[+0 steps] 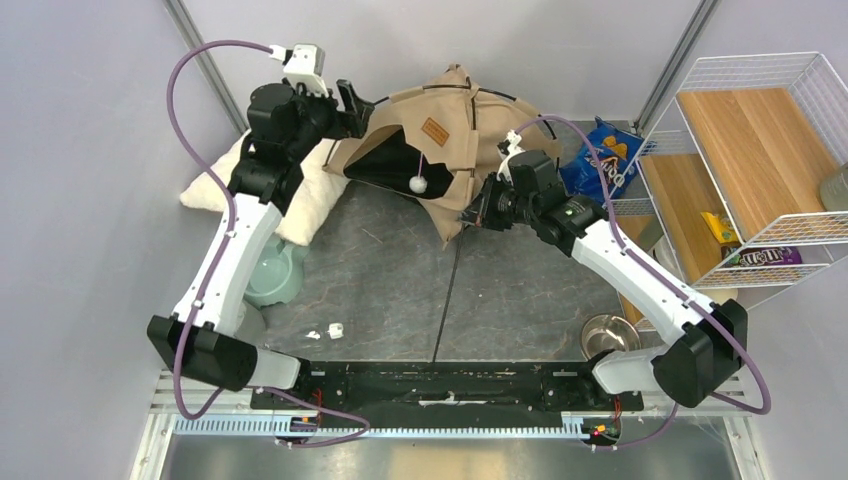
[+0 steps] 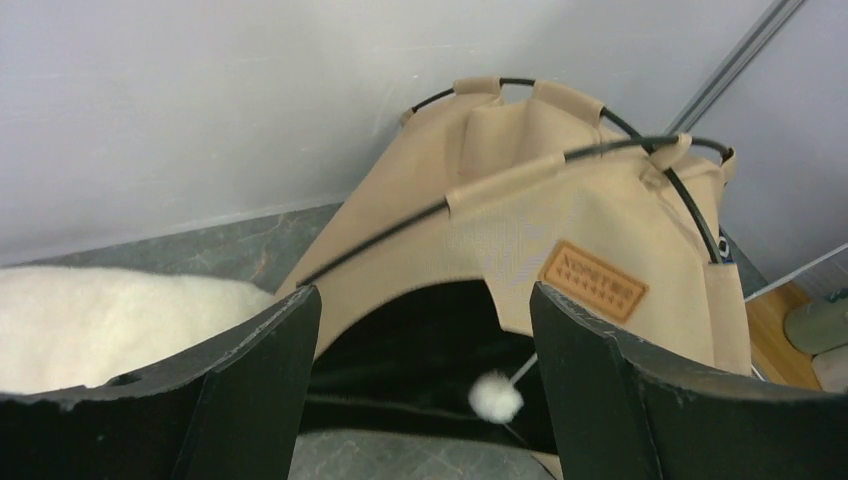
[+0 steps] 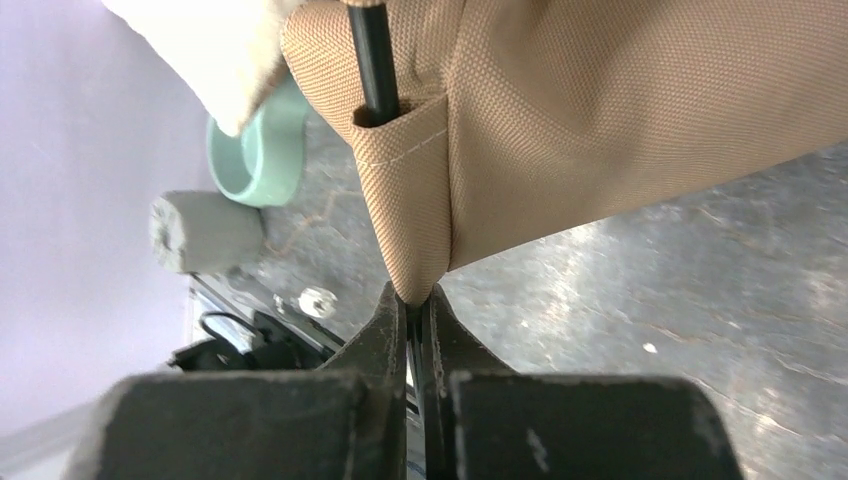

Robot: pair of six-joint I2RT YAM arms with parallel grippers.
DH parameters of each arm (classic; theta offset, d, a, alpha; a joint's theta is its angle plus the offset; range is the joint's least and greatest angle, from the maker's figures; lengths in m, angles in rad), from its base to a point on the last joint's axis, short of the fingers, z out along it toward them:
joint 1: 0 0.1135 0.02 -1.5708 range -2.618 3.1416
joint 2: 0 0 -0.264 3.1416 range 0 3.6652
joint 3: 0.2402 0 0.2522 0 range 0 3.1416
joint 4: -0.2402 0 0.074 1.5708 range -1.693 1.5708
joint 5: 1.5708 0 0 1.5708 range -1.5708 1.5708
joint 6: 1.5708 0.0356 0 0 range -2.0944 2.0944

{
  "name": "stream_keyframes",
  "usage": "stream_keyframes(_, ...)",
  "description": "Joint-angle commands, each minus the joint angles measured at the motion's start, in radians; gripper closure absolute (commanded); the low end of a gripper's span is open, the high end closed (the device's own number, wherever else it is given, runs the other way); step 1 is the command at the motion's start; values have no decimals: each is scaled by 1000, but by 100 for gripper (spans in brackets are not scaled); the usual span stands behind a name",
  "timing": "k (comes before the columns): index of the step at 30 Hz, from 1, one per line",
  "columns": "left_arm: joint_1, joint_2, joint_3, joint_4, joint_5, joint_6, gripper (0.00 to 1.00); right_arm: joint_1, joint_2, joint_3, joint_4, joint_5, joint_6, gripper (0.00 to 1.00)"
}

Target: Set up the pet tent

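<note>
Pet tent [image 1: 450, 130] opening faced lower left; corner pinched by right gripper [image 3: 412, 300]; left gripper [image 2: 420, 300] held wide; tent's back hidden.

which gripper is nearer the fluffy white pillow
left. the left gripper hovers open just beside the pillow, facing the pet tent opening. the right gripper is on the tent's far side from the pillow, shut on its corner.
</note>
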Motion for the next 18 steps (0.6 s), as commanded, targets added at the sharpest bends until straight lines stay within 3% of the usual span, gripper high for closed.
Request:
stream_keyframes(1,0,-79,-90,-36,-51,-55,18,0,15,16,194,59,148,100)
stream_keyframes(9,0,-137,-196,-88,-88,-82,20,-1,55,117,245,190,237,100)
stream_keyframes(13,0,-162,-238,-76,4,-120,20,-7,93,168,250,252,279,100)
stream_keyframes(18,0,-200,-313,-20,241,-188,20,-17,161,261,228,276,284,100)
